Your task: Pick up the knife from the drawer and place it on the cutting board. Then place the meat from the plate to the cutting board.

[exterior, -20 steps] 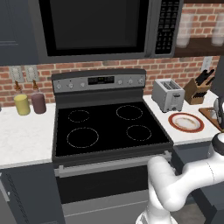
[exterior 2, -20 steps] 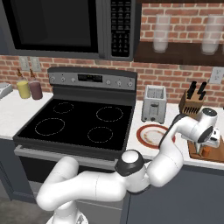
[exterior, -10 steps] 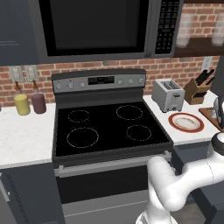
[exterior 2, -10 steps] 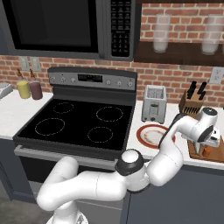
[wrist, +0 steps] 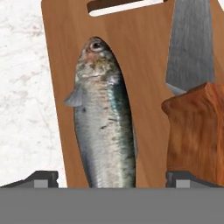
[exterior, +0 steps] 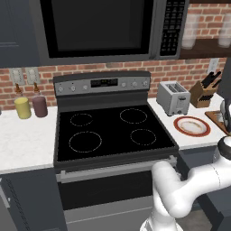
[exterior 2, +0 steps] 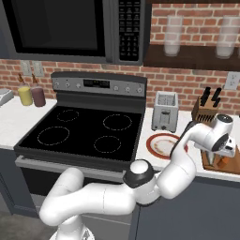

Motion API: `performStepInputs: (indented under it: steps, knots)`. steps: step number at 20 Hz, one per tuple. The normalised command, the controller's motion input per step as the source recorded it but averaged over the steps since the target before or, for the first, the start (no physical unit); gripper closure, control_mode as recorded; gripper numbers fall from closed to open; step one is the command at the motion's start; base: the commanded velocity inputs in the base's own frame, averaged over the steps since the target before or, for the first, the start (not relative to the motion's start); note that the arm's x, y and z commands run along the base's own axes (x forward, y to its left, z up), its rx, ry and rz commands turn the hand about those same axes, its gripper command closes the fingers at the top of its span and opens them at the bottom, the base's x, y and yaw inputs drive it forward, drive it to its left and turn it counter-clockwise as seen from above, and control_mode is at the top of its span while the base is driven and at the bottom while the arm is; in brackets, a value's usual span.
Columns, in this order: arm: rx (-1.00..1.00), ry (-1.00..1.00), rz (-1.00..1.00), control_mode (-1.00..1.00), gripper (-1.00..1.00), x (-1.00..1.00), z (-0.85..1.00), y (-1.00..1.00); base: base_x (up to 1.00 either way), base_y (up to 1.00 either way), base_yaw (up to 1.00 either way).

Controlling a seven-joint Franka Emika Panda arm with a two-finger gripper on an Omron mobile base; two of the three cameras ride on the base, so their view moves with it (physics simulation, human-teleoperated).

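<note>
One meat (wrist: 105,127) piece, a silver fish, lies lengthwise on the cutting board (wrist: 140,61), head toward 12 o'clock in the hand view. One knife (wrist: 192,87) lies on the same board at the fish's 3 o'clock, close beside it, blade toward 12 o'clock, orange-brown handle nearer the camera. One plate (exterior 2: 161,144), red-rimmed, holds nothing, just right of the stove (exterior 2: 89,131). One toaster (exterior 2: 165,110) and one knife block (exterior 2: 206,108) stand behind. The gripper (wrist: 111,178) hangs over the board, fingertips (wrist: 43,178) spread either side of the fish, not pressing it. Arm pose and scene match half a second ago.
</note>
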Motion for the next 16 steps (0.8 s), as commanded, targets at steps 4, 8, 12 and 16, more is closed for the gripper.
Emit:
performStepInputs:
  steps: [4,8,12,16]
  knots:
    - [0.00,0.00,0.00,-1.00,-1.00,-0.18,0.28,0.25,0.00,0.00,0.00]
    - [0.00,0.00,0.00,-1.00,-1.00,-0.27,0.43,0.40,0.00,0.00,0.00]
    - [0.00,0.00,0.01,-1.00,-1.00,-0.39,0.29,0.53,0.00,0.00,0.00]
    - [0.00,0.00,0.06,-1.00,-1.00,-0.64,0.21,0.62,0.00,0.00,0.00]
